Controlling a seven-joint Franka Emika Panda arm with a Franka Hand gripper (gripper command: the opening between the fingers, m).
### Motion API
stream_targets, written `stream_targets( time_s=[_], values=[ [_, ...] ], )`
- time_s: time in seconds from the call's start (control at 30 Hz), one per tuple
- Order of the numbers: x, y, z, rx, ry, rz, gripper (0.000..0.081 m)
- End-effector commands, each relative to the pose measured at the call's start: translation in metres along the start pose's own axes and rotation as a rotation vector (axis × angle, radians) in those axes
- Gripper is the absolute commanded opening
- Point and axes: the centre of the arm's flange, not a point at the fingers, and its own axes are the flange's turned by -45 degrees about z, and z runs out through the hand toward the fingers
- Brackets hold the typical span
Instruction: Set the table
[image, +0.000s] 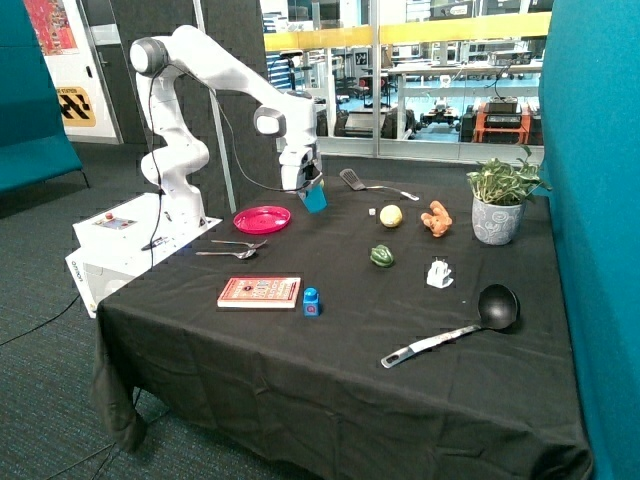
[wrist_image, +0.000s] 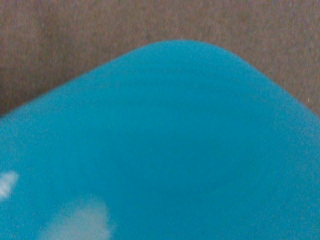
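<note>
Fork and spoon (image: 232, 249) between plate (image: 262, 219) and book (image: 259, 292), seemingly

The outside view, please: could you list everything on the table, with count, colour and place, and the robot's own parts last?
table: 1, black cloth
plate: 1, pink, near the base
cup: 1, blue, held in the air beside the plate
fork and spoon: 1 each, metal, in front of the plate
book: 1, red, near the front edge
block: 1, blue, beside the book
spatula: 1, black head, far side
fruit: 1, yellow, centre
toy: 1, orange, beside the fruit
vegetable: 1, green, centre
white object: 1, near the ladle
ladle: 1, black
plant: 1, green, grey pot, far corner
base: 1, white
gripper: 1, jaws shut on the cup
</note>
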Motion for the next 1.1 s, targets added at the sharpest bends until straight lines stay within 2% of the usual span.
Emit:
stream_targets(
  time_s=[0.0,0.33,1.07],
  values=[
    [-0.022,-0.004,0.006,0.0006,-0.0016,0.002,0.0000],
    [-0.037,0.007,0.013,0.0006,-0.0016,0.026,0.0000],
    [-0.052,0.036,0.030,0.0006,-0.0017,0.066,0.0000]
  ],
)
